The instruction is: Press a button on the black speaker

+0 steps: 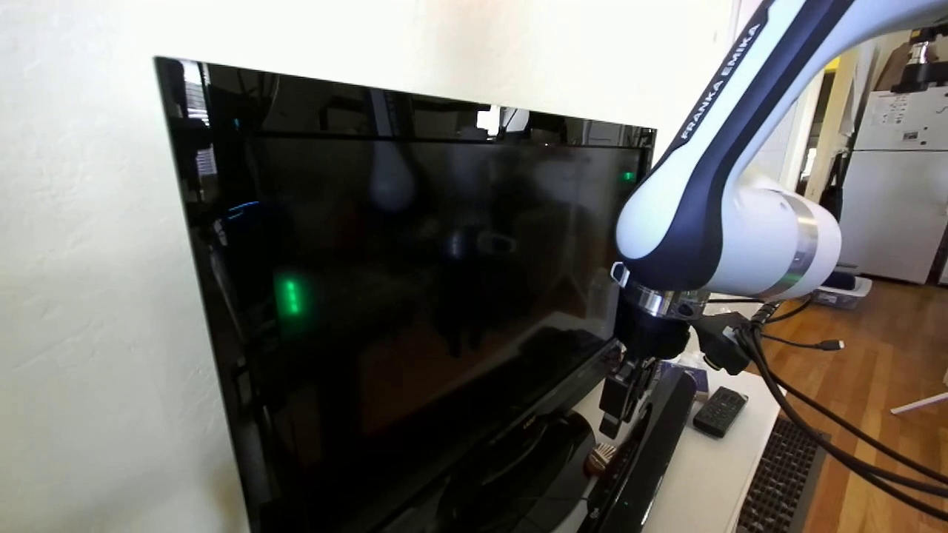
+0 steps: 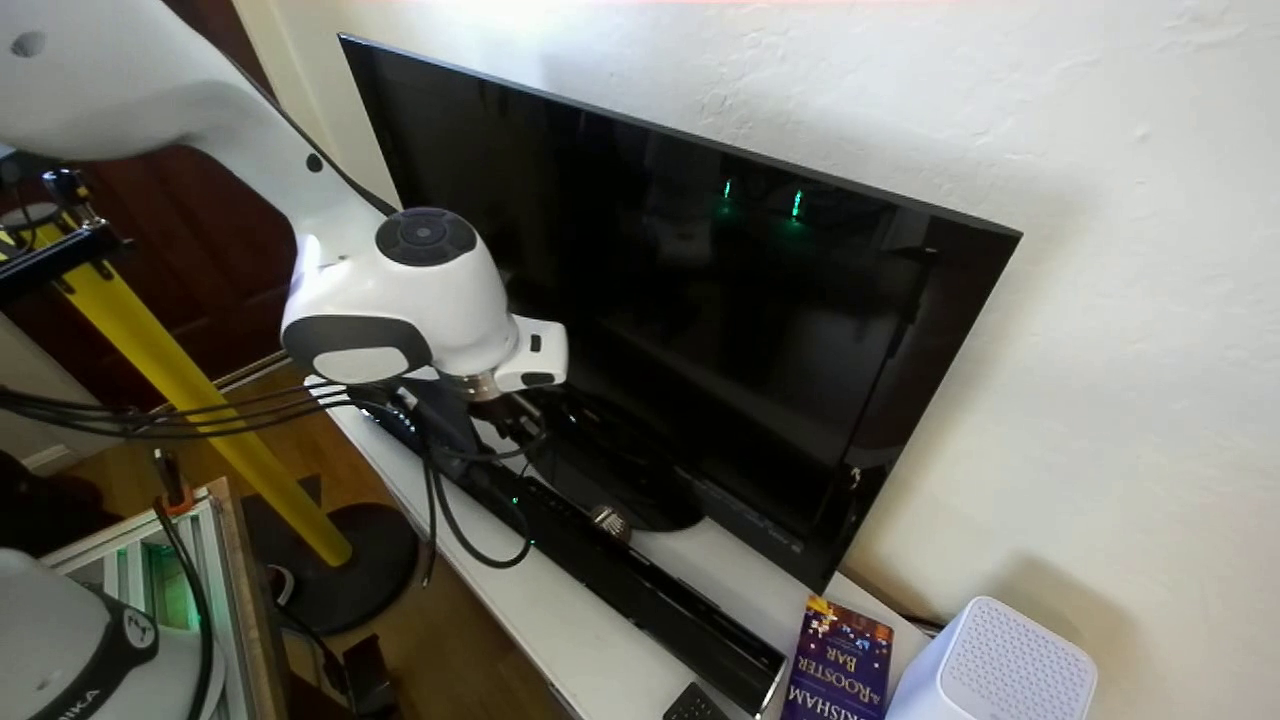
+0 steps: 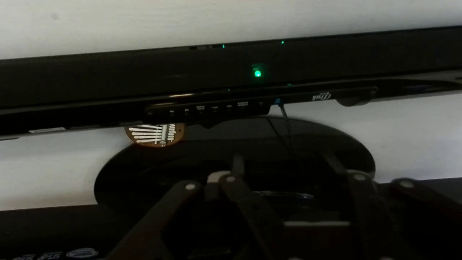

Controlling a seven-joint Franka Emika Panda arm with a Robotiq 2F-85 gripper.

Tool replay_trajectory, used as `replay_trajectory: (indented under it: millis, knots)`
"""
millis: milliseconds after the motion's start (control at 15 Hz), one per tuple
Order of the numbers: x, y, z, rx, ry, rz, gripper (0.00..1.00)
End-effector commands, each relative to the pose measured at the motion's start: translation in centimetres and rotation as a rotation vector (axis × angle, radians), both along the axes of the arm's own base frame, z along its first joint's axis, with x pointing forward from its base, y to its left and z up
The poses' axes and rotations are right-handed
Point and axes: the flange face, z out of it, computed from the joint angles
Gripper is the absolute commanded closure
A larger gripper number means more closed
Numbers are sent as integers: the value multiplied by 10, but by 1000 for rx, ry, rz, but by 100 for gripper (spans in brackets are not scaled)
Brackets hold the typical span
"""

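Note:
The black speaker is a long, low bar on the white table, in front of the TV, in both exterior views [image 1: 655, 453] [image 2: 640, 597]. In the wrist view the black speaker [image 3: 144, 76] crosses the upper part, with a green light [image 3: 257, 73] lit and a row of small labelled buttons [image 3: 209, 108] along the edge facing the TV. My gripper [image 1: 619, 418] points down between the speaker and the TV screen, apart from the speaker. In the wrist view its fingers [image 3: 284, 162] are spread with nothing between them, in front of the TV's dark oval base.
The large TV screen [image 1: 444, 259] stands close behind the gripper on its black oval base [image 3: 325, 141]. A small kalimba [image 3: 155, 135] lies between base and speaker. A remote [image 1: 720, 411], a book [image 2: 838, 660] and a white box [image 2: 1015, 665] are nearby. Cables [image 2: 470, 540] hang from the arm over the speaker.

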Motion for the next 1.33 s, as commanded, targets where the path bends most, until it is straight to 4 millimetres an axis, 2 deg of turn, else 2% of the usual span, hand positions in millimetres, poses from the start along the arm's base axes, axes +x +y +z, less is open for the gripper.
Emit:
replay_trajectory:
  millis: [0, 200, 333, 400, 467, 600, 1067, 1267]
  knots:
    - [10, 8, -14, 13, -30, 26, 76]
    - [8, 6, -20, 14, -48, 38, 98]
    - [5, -8, -24, -24, -78, -11, 100]
    - [5, 3, -17, 2, -52, 18, 93]
    - [5, -2, -19, -11, -63, 3, 99]
    - [4, -8, -22, -18, -63, -7, 99]
    - [12, -8, -26, -13, -89, -11, 100]
    - [11, -8, -34, -21, -86, -6, 100]
